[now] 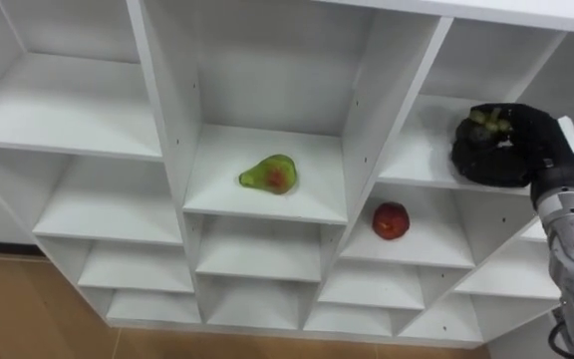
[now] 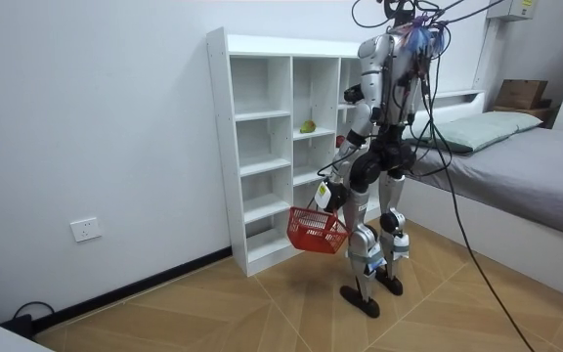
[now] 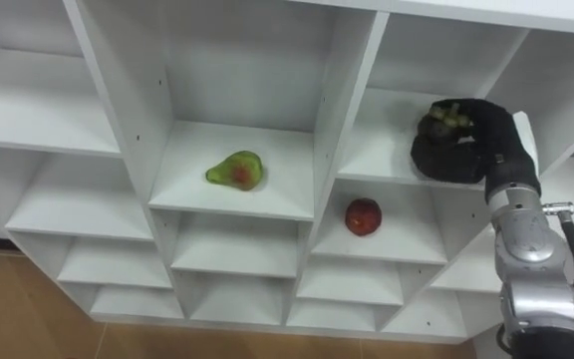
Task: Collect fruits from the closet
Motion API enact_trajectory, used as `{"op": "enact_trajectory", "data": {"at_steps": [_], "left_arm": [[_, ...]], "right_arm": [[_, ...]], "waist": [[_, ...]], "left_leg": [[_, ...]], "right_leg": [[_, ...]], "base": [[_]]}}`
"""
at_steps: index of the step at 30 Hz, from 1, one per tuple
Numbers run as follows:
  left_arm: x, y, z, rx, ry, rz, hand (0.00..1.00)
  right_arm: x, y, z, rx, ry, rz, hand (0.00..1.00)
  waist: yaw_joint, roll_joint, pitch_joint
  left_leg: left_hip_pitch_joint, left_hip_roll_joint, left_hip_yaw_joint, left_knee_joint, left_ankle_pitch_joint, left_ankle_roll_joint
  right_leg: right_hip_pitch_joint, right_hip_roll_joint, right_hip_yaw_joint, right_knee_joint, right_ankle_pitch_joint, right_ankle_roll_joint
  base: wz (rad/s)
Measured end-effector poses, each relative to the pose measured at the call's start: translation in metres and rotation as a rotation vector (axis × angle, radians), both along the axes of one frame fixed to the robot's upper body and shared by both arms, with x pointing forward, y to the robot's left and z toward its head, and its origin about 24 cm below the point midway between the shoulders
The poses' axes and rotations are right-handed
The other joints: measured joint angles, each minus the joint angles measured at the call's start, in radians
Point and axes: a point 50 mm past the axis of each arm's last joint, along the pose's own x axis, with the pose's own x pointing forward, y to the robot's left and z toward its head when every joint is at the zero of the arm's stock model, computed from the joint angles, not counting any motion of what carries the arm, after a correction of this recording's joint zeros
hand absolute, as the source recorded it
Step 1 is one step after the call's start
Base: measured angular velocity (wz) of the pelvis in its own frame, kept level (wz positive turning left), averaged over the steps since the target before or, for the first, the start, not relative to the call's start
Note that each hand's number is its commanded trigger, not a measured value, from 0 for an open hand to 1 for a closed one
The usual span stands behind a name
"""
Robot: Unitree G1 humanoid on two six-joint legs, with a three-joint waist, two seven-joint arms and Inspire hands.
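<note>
Grasping: right hand (image 1: 511, 150), upper right of frame, curled round a dark mangosteen (image 1: 487, 122). Next, probably lift it out and down to red basket (image 2: 316, 231) in left hand (image 2: 324, 195)

Open-fronted cubbies (image 1: 217, 170), dividers (image 1: 162, 100) between, pear (image 1: 270, 175) apparently unobstructed

I see a green pear (image 1: 270, 176) with a red blush lying on its side in a middle compartment of the white closet (image 1: 157, 120). A red apple (image 1: 391, 220) sits one shelf lower, in the next column to the right. Above the apple, what looks like a dark mangosteen with a green cap (image 1: 488, 122) lies near the shelf's front, with the right hand (image 1: 511, 155) curled round it.
</note>
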Motion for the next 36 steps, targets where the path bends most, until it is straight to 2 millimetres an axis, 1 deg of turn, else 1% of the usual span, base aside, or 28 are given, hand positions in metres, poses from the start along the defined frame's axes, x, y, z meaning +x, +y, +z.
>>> {"op": "enact_trajectory", "data": {"at_steps": [1, 4, 9, 11, 16, 18, 20, 22, 25, 28, 29, 31, 33, 34, 36], "left_arm": [[0.001, 0.000, 0.000, 0.000, -0.003, -0.001, 1.00], [0.003, 0.000, 0.000, 0.001, -0.006, -0.002, 1.00], [0.009, 0.000, 0.001, 0.000, -0.020, -0.006, 1.00], [0.010, 0.000, 0.001, 0.000, -0.024, -0.007, 1.00], [0.009, 0.000, 0.001, 0.002, -0.025, -0.005, 1.00], [0.009, -0.001, 0.001, 0.000, -0.028, -0.007, 1.00], [0.009, -0.001, 0.000, -0.003, -0.032, -0.009, 1.00], [0.008, -0.001, 0.000, -0.004, -0.039, -0.013, 1.00], [0.009, -0.001, 0.001, -0.003, -0.047, -0.014, 1.00], [0.010, -0.002, 0.000, -0.007, -0.064, -0.008, 1.00], [0.012, -0.003, 0.000, -0.009, -0.069, -0.009, 1.00], [0.018, -0.005, 0.001, -0.020, -0.093, -0.003, 1.00], [0.019, -0.008, 0.000, -0.028, -0.099, -0.004, 1.00], [0.020, -0.009, 0.000, -0.032, -0.100, -0.004, 1.00], [0.020, -0.012, -0.001, -0.039, -0.103, -0.003, 1.00]], "right_arm": [[0.001, 0.001, 0.000, 0.000, -0.001, 0.004, 1.00], [0.001, 0.004, 0.000, 0.002, -0.005, 0.016, 1.00], [0.001, 0.005, 0.000, 0.000, -0.008, 0.025, 1.00], [0.001, 0.006, 0.000, 0.000, -0.007, 0.026, 1.00], [0.001, 0.008, 0.001, -0.004, -0.012, 0.037, 1.00], [0.001, 0.009, 0.003, -0.007, -0.021, 0.044, 1.00], [-0.003, 0.012, 0.005, -0.010, -0.034, 0.055, 1.00], [-0.008, 0.015, 0.005, -0.012, -0.045, 0.071, 1.00], [-0.016, 0.026, 0.008, -0.022, -0.062, 0.124, 1.00], [-0.025, 0.041, 0.009, 0.006, -0.081, 0.179, 1.00], [-0.026, 0.042, 0.010, 0.009, -0.087, 0.182, 1.00], [-0.029, 0.046, 0.017, 0.007, -0.117, 0.206, 1.00], [-0.030, 0.049, 0.025, 0.005, -0.149, 0.219, 1.00], [-0.032, 0.051, 0.029, 0.004, -0.168, 0.227, 1.00], [-0.033, 0.055, 0.034, 0.005, -0.195, 0.237, 1.00]], "waist": [[0.001, 0.003, 0.0023], [-0.001, 0.009, 0.0055], [-0.002, 0.011, 0.0053], [-0.002, 0.011, 0.0029], [-0.004, 0.020, -0.0066], [-0.005, 0.020, -0.0081], [-0.004, 0.023, -0.0070], [-0.003, 0.024, -0.0059], [-0.002, 0.025, -0.0057], [-0.005, 0.025, -0.0053], [-0.005, 0.026, -0.0053], [-0.006, 0.030, -0.0026], [-0.008, 0.034, -0.0011], [-0.009, 0.036, -0.0023], [-0.010, 0.039, -0.0019]], "left_leg": [[0.000, 0.000, 0.000, 0.000, 0.000, 0.000], [0.000, 0.000, -0.001, -0.001, 0.000, 0.000], [-0.001, 0.000, 0.000, -0.002, 0.000, 0.000], [0.000, 0.000, 0.000, -0.002, 0.000, 0.000], [0.003, 0.000, 0.001, 0.000, 0.000, 0.000], [0.005, 0.000, 0.000, 0.000, 0.000, 0.000], [0.006, 0.000, 0.000, 0.000, 0.000, 0.000], [0.007, 0.000, 0.003, 0.000, 0.000, 0.000], [0.006, 0.001, 0.014, -0.002, 0.000, 0.000], [0.006, 0.001, 0.027, -0.003, 0.000, 0.000], [0.003, 0.001, 0.027, -0.003, 0.000, 0.000], [-0.008, 0.000, 0.029, -0.003, 0.000, 0.001], [-0.011, -0.001, 0.028, -0.003, 0.001, 0.001], [-0.012, 0.000, 0.029, -0.003, 0.000, 0.001], [-0.017, 0.000, 0.031, -0.003, 0.000, 0.001]], "right_leg": [[0.000, 0.000, 0.000, 0.000, 0.000, 0.000], [-0.001, 0.000, -0.001, 0.000, 0.000, 0.000], [-0.001, 0.000, 0.000, 0.000, 0.000, 0.000], [-0.001, 0.000, 0.000, 0.000, 0.000, 0.000], [-0.003, 0.001, 0.004, 0.001, 0.000, 0.000], [-0.003, 0.000, 0.004, 0.002, 0.000, 0.000], [-0.003, 0.000, 0.004, 0.003, 0.000, 0.000], [-0.004, 0.000, 0.007, 0.003, 0.000, 0.000], [-0.008, 0.002, 0.019, 0.003, 0.000, 0.000], [-0.014, 0.002, 0.033, 0.007, 0.000, 0.000], [-0.020, 0.002, 0.034, 0.010, 0.000, 0.000], [-0.033, 0.000, 0.035, 0.016, 0.001, 0.001], [-0.036, 0.000, 0.033, 0.016, 0.001, 0.001], [-0.036, 0.000, 0.032, 0.015, 0.001, 0.001], [-0.037, 0.001, 0.033, 0.014, 0.001, 0.001]], "base": [[0.00], [0.00], [0.00], [0.00], [0.00], [0.00], [0.00], [-0.03], [-0.10], [-0.11], [-0.05], [-0.02], [0.00], [0.00], [0.00]]}}
